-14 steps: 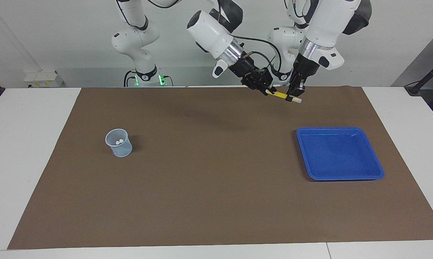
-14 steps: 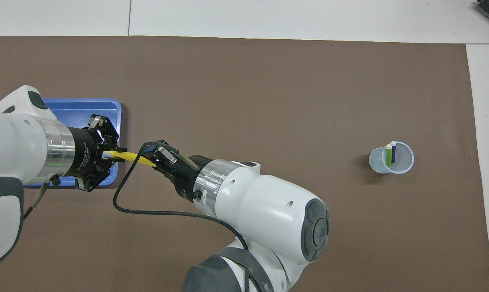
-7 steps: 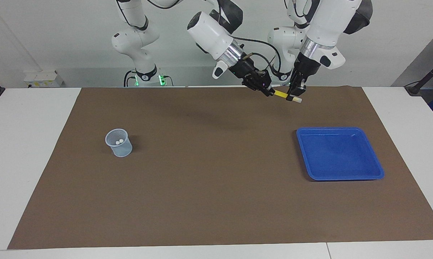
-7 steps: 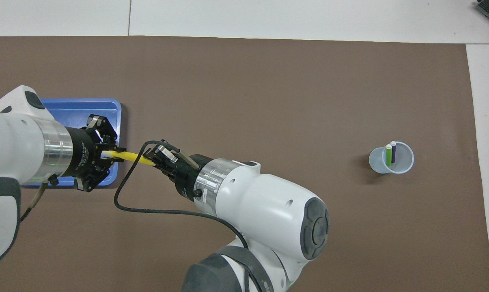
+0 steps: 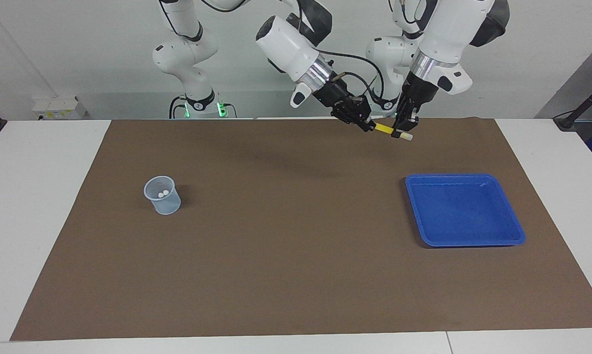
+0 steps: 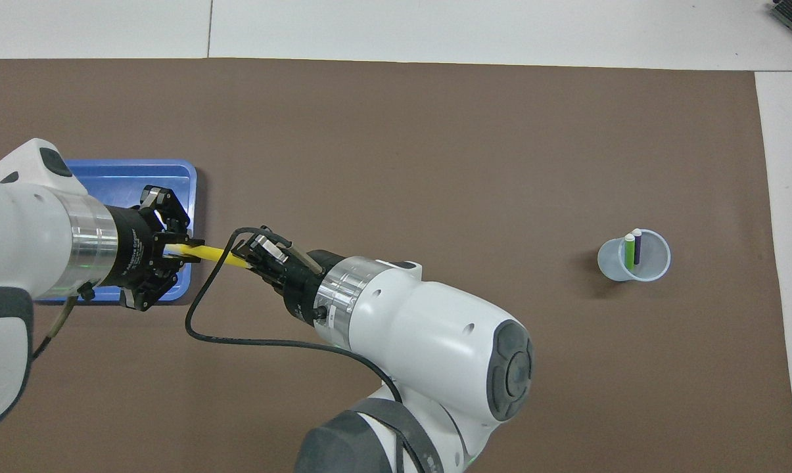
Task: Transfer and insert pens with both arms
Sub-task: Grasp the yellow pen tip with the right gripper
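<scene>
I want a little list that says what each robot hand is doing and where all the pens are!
left hand: shut on the yellow pen, near its pale cap end, up in the air
right hand: shut on the yellow pen's other end
green pen: standing in the cup
purple pen: in the cup, beside the green one
blue tray: no pens in it

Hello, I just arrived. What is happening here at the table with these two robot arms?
The two arms are passing the yellow pen between them in the air. The left gripper is shut on its pale cap end, and the right gripper is shut on the other end. The green pen and purple pen already stand in the cup. The blue tray holds nothing.
</scene>
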Tool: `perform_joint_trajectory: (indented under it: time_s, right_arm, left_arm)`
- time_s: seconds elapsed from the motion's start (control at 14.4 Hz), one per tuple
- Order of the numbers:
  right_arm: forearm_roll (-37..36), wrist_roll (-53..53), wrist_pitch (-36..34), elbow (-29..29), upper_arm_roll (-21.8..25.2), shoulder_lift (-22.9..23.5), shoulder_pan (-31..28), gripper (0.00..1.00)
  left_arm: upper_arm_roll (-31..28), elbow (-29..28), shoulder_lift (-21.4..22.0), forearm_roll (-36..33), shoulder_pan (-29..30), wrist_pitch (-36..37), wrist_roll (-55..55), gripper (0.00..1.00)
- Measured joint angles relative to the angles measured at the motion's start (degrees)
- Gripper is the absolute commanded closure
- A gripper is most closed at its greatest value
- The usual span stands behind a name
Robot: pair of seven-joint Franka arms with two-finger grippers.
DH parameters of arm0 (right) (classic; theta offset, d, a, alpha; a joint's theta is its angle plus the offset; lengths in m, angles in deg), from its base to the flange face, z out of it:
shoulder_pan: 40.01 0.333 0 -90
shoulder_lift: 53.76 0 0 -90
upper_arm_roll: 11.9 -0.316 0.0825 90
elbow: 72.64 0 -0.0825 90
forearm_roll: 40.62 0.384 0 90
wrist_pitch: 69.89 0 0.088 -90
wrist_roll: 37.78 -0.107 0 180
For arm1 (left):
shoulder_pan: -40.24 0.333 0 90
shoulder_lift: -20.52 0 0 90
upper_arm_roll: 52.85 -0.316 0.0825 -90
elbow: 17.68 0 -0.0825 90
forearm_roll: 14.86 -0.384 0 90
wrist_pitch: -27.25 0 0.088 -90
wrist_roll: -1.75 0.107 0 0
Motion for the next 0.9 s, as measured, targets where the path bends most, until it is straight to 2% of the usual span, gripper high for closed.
perform_joint_trajectory:
  time_s: [0.28,0.55,0.9]
  right_arm:
    - [0.0,0.0,0.0,0.0,0.0,0.0,0.0,1.0]
    - [0.0,0.0,0.1,-0.2,0.0,0.0,0.0,1.0]
    - [0.0,0.0,0.1,-0.3,0.0,0.2,0.0,1.0]
  left_arm:
    - [0.0,0.0,0.0,0.0,0.0,0.0,0.0,0.88]
    - [0.3,0.0,0.1,0.1,-0.1,0.3,0.1,0.69]
    - [0.7,0.0,0.3,0.1,-0.5,0.4,0.1,0.64]
